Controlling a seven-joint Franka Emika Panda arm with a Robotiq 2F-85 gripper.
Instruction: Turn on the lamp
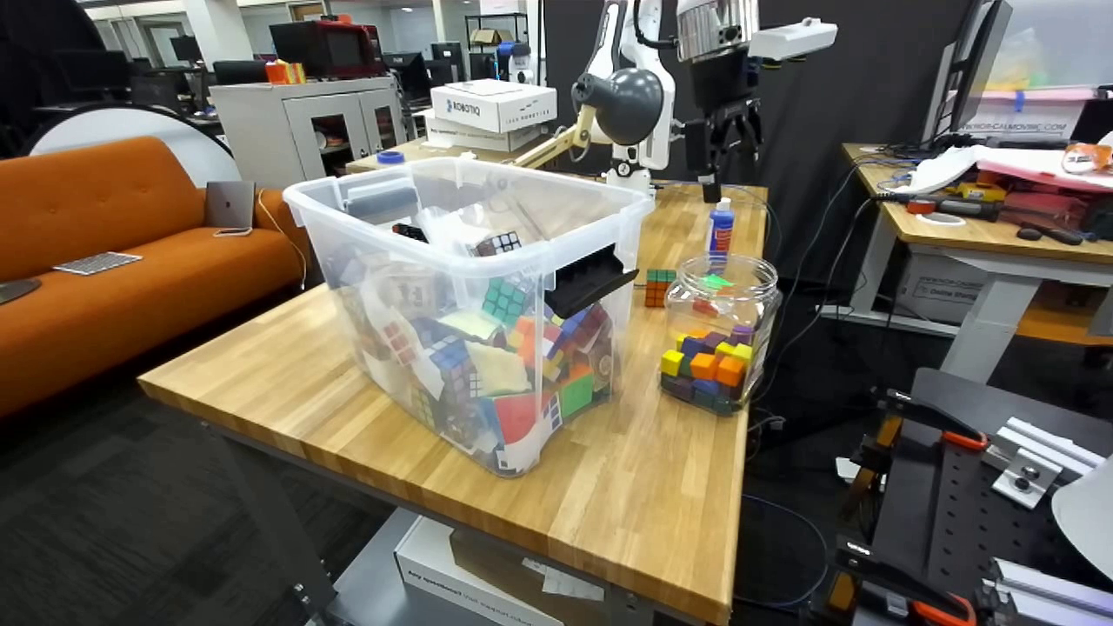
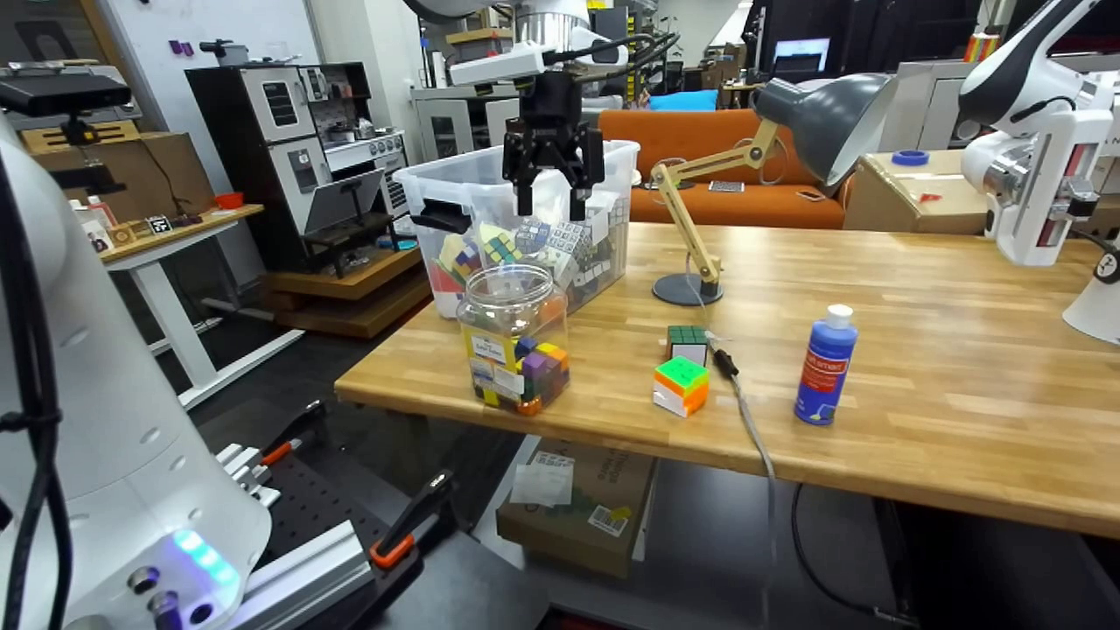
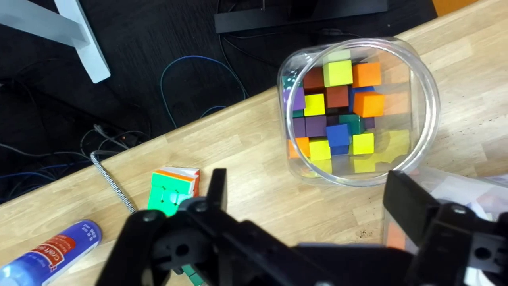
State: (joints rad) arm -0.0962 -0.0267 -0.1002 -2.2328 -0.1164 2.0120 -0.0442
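The desk lamp has a grey shade and a jointed wooden arm. Its shade shows in both exterior views (image 1: 633, 106) (image 2: 822, 118). Its round dark base (image 2: 687, 289) stands on the wooden table. A grey cord with a black inline piece (image 2: 724, 363) runs from it over the table edge; part of the cord (image 3: 113, 184) shows in the wrist view. My gripper (image 2: 550, 208) is open and empty, pointing down above and near the clear jar and the plastic bin, apart from the lamp. In the wrist view the fingers (image 3: 307, 178) are wide apart. The lamp itself is not visible there.
A clear jar of coloured blocks (image 2: 512, 350) stands at the table edge by a big plastic bin (image 1: 469, 322). Two puzzle cubes (image 2: 681, 385) lie near the cord. A blue bottle (image 2: 824, 372) stands beyond them. Another white arm (image 2: 1037, 157) is at the far side.
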